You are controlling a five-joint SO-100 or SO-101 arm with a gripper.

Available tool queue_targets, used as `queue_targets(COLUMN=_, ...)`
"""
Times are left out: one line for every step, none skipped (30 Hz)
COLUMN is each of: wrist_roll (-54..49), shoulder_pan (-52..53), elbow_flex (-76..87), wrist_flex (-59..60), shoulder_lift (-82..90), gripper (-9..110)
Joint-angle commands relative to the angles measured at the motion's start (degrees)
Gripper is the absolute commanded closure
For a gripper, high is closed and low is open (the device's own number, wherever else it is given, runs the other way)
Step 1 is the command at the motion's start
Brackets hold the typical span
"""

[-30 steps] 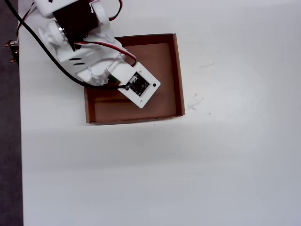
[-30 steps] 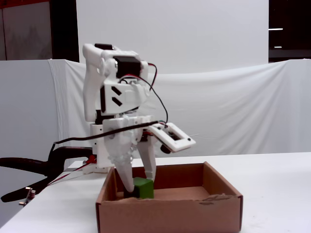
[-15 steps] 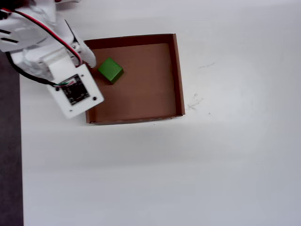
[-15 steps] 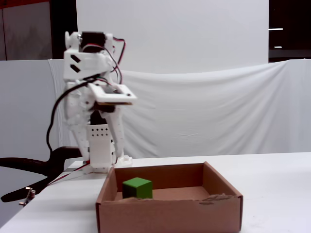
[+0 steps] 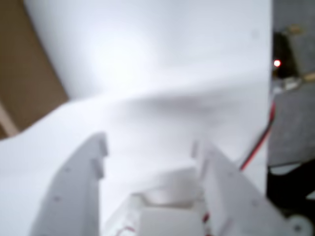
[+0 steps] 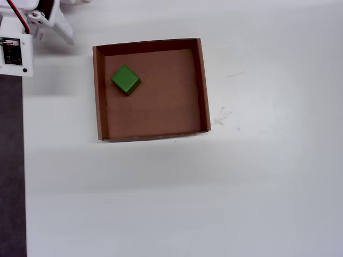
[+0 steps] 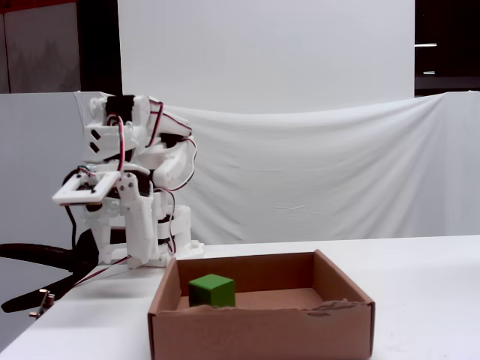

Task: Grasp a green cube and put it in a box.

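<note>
The green cube (image 6: 126, 80) lies on the floor of the brown box (image 6: 203, 85), in the corner nearest the arm, with nothing touching it. From the side, in the fixed view, the cube (image 7: 211, 290) shows behind the box's front wall (image 7: 262, 330). My gripper (image 7: 140, 259) hangs folded back by the arm's base, left of the box and apart from it. In the overhead view the gripper (image 6: 60, 29) is at the top left corner. The blurred wrist view shows the gripper (image 5: 150, 145) open, with only white table between its fingers and a strip of the box (image 5: 19, 73) at the left.
A black clamp (image 7: 37, 255) holds the arm's base at the table's left end. The table's left edge (image 6: 24, 160) runs beside a dark floor. Faint scratch marks (image 6: 222, 115) lie right of the box. A white cloth (image 7: 337, 172) hangs behind.
One second ago the fingers stood around the cube inside the box. The arm has since lifted and swung back left to its base, leaving the cube in the box.
</note>
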Motion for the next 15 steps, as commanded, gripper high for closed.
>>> queue_targets(wrist_roll=1.67, shoulder_pan=0.35, elbow_flex=2.72, wrist_flex=0.88, shoulder_lift=5.54, gripper=78)
queue_targets(wrist_roll=2.64, shoulder_pan=0.35, elbow_flex=3.87, wrist_flex=0.70, shoulder_lift=6.86, gripper=78)
queue_targets(wrist_roll=3.25, shoulder_pan=0.35, elbow_flex=4.92, wrist_flex=0.26, shoulder_lift=8.00, gripper=78)
queue_targets(wrist_roll=3.69, shoulder_pan=0.26, elbow_flex=6.15, wrist_flex=-0.18, shoulder_lift=9.05, gripper=78)
queue_targets(wrist_roll=4.13, shoulder_pan=0.18, elbow_flex=7.38, wrist_flex=-0.70, shoulder_lift=10.02, gripper=78)
queue_targets(wrist_roll=4.48, shoulder_pan=0.09, elbow_flex=8.44, wrist_flex=-1.14, shoulder_lift=11.07, gripper=78)
queue_targets(wrist_roll=4.66, shoulder_pan=0.09, elbow_flex=9.67, wrist_flex=-1.49, shoulder_lift=12.04, gripper=78)
queue_targets(wrist_roll=4.75, shoulder_pan=0.00, elbow_flex=10.90, wrist_flex=-1.93, shoulder_lift=13.18, gripper=78)
queue_targets(wrist_roll=4.75, shoulder_pan=0.00, elbow_flex=12.13, wrist_flex=-2.29, shoulder_lift=14.24, gripper=78)
queue_targets(wrist_roll=4.83, shoulder_pan=-0.09, elbow_flex=12.48, wrist_flex=-1.85, shoulder_lift=15.03, gripper=78)
queue_targets(wrist_roll=4.92, shoulder_pan=0.00, elbow_flex=12.48, wrist_flex=-1.58, shoulder_lift=15.47, gripper=78)
queue_targets(wrist_roll=5.19, shoulder_pan=-0.09, elbow_flex=12.48, wrist_flex=-1.49, shoulder_lift=15.73, gripper=78)
queue_targets(wrist_roll=5.36, shoulder_pan=-0.09, elbow_flex=12.48, wrist_flex=-1.41, shoulder_lift=15.82, gripper=78)
queue_targets(wrist_roll=5.45, shoulder_pan=-0.18, elbow_flex=12.48, wrist_flex=-1.32, shoulder_lift=16.00, gripper=78)
queue_targets(wrist_roll=5.45, shoulder_pan=-0.18, elbow_flex=12.48, wrist_flex=-1.05, shoulder_lift=16.52, gripper=78)
